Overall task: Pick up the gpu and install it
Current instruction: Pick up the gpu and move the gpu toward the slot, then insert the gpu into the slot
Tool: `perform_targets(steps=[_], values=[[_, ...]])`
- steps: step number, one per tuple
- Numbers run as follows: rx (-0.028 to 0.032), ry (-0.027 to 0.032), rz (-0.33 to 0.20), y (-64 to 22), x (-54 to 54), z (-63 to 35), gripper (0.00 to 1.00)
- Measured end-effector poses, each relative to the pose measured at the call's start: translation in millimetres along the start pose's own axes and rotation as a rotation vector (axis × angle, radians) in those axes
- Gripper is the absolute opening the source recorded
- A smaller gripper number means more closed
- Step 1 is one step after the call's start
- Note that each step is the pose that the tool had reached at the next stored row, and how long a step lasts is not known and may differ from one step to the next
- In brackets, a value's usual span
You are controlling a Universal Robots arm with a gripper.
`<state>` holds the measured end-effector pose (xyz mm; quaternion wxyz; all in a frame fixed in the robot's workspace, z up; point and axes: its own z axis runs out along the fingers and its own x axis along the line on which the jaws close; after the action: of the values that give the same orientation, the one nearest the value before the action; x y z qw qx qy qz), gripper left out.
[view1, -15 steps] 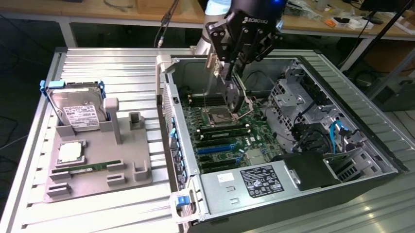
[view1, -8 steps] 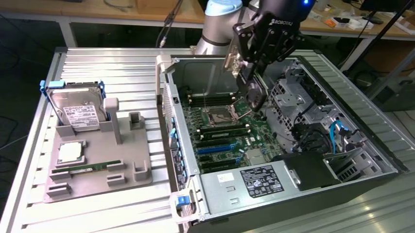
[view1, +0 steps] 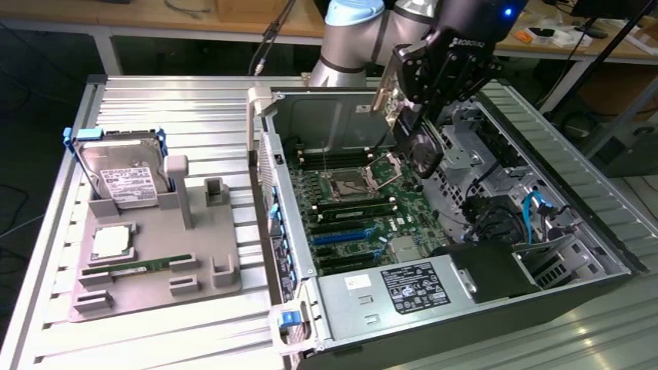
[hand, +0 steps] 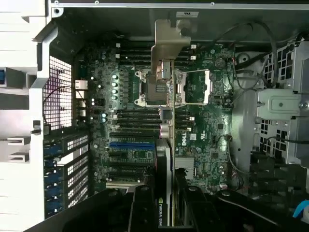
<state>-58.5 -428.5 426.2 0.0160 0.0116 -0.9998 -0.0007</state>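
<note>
Your gripper (view1: pixel 420 116), jaws clamped on the graphics card (view1: pixel 423 148), holds the card on edge above the motherboard (view1: pixel 350 196) inside the open computer case (view1: pixel 329 108).

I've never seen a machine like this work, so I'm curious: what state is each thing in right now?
computer case, lying on its side, open.
gpu, held up over the case, not seated.
tool, shut on the gpu.
hard drive, standing upright in the grey holder.
RAM stick, lying flat in that holder.
</note>
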Motion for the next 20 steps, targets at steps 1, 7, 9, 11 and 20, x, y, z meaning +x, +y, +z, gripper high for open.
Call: perform_targets(steps=[1,7,9,11,20], values=[[0.0001,-0.0016,0.000,-0.1,-4.1,0.6,0.27],[0.0001,-0.0056,0.000,-0.5,-17.1,2.4,0.27],[0.0002,-0.0056,0.000,-0.4,-17.2,2.4,0.27],[0.0002,-0.0056,0.000,-0.4,-17.2,2.4,0.27],[0.0001,-0.0056,0.000,-0.4,-17.2,2.4,0.27]])
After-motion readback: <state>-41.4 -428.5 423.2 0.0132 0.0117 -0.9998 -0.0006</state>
